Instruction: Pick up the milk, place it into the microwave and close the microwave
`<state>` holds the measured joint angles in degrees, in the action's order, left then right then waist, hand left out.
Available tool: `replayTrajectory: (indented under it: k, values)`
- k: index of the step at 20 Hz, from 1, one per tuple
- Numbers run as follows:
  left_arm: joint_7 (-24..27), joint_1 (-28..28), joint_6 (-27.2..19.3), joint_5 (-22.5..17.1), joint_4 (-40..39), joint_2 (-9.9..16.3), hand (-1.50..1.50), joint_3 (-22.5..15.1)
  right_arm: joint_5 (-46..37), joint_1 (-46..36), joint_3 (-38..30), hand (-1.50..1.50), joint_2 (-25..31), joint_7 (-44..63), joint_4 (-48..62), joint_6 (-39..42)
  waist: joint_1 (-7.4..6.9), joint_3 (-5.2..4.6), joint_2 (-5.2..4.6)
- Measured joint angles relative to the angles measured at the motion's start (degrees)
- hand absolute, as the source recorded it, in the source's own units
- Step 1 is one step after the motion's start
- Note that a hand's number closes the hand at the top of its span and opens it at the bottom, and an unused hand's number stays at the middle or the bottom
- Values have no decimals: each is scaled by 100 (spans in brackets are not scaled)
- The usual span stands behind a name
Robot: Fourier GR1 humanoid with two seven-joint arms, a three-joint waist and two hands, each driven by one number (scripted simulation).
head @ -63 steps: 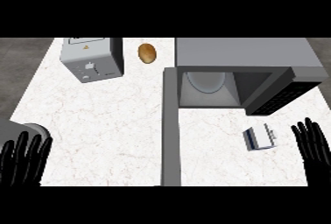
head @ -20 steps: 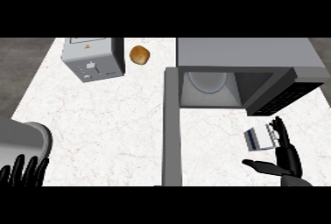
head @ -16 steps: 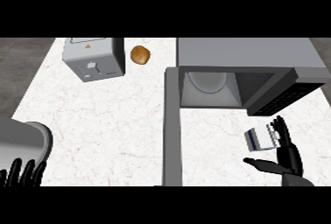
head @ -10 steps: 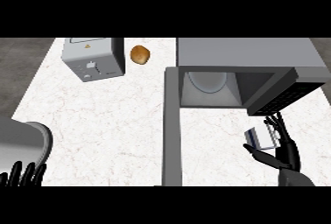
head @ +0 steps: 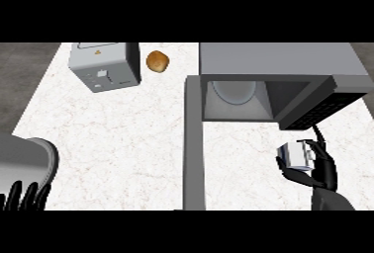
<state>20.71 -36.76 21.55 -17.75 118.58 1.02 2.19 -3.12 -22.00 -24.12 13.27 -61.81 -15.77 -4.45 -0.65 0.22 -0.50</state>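
**Observer:** Where's the milk right now?

**Operator:** The milk [head: 298,156] is a small white carton on the tabletop [head: 124,133], just in front of the microwave [head: 274,81] and a little to its right. I've got my right hand [head: 315,165] on it: the fingers [head: 321,148] curl over its far side and the thumb comes in on the near side, so they're pinching the carton. I can't tell whether it has lifted clear of the surface.

**Observer:** So how far along are you?

**Operator:** Early, I'd judge. The grasp looks made, but the carton is outside the oven. The microwave door [head: 320,101] stands swung open to the left, and the cavity shows its round plate [head: 235,92] with nothing on it. Carrying the milk in, letting go and shutting the door are all left.

**Observer:** And your other hand?

**Operator:** My left hand [head: 23,195] rests at the lower left edge, fingers straight and up.

**Observer:** Any writing you can read?

**Operator:** None on the carton. The toaster [head: 104,66] carries a small triangular mark on top, too small to read. A bread roll [head: 158,61] sits beside it.
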Motion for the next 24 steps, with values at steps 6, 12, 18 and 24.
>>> replayTrajectory:
  k: [6,12,18,24]
  values:
    - [-81,-10,-15,28,45,-42,-150,-99,174,-93,-137,150,-267,-47,-68,-119,41,26,-30]
    - [-67,-116,68,-39,72,-20,-150,-63,244,-240,-131,150,-848,-64,-196,-357,29,49,-34]
    - [-110,-99,10,-87,81,-44,-150,-12,198,-257,34,150,-1121,52,-499,-486,64,60,-18]
    - [-95,-242,138,-177,103,15,-150,62,125,30,330,150,-1300,251,-1221,-551,133,58,17]
